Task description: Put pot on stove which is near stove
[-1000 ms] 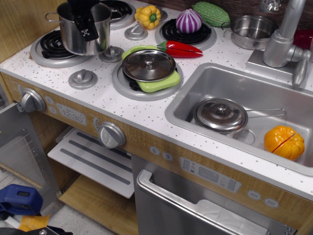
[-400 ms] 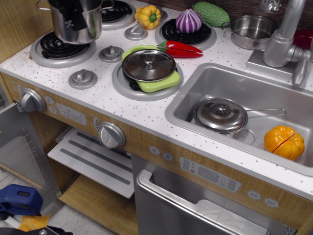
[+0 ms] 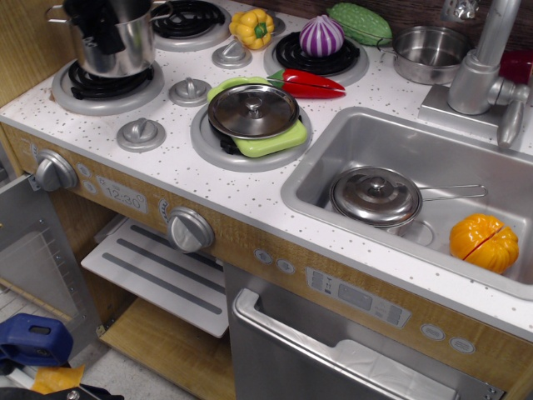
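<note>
Having shifted leftward, the tall shiny steel pot [image 3: 111, 43] is sitting over the black-coiled round burner [image 3: 106, 86], the dark pincer [image 3: 98, 23] gripping its rim.

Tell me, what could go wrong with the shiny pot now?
The pot hangs over the front-left stove, maybe not quite centred, so if let go it might land crooked and tip. The pincer reaches inside the pot; pulling out, it could snag the rim and drag it off. The grey knob nearby could get bumped.
</note>
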Action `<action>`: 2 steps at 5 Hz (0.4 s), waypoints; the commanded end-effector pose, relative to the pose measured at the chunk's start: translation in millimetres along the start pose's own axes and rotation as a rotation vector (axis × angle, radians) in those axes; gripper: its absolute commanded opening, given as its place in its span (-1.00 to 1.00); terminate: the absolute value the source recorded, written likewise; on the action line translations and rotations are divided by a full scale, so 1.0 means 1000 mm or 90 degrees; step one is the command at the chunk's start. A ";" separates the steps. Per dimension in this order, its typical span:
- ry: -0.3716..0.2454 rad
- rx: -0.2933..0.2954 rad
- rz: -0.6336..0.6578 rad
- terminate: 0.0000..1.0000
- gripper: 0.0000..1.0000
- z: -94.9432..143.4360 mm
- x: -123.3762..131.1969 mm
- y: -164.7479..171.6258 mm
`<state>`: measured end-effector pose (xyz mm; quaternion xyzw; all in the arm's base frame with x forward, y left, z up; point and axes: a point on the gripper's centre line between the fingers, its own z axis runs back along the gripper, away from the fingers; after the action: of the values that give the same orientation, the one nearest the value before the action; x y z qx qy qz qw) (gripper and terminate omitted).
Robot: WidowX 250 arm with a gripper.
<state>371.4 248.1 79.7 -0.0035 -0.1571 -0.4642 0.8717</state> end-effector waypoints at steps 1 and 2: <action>-0.007 0.030 -0.027 -1.00 -1.00 0.022 -0.011 0.018; -0.027 0.027 -0.037 -1.00 -1.00 0.018 -0.016 0.019</action>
<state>372.3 266.3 67.9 -0.0234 -0.1724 -0.4832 0.8581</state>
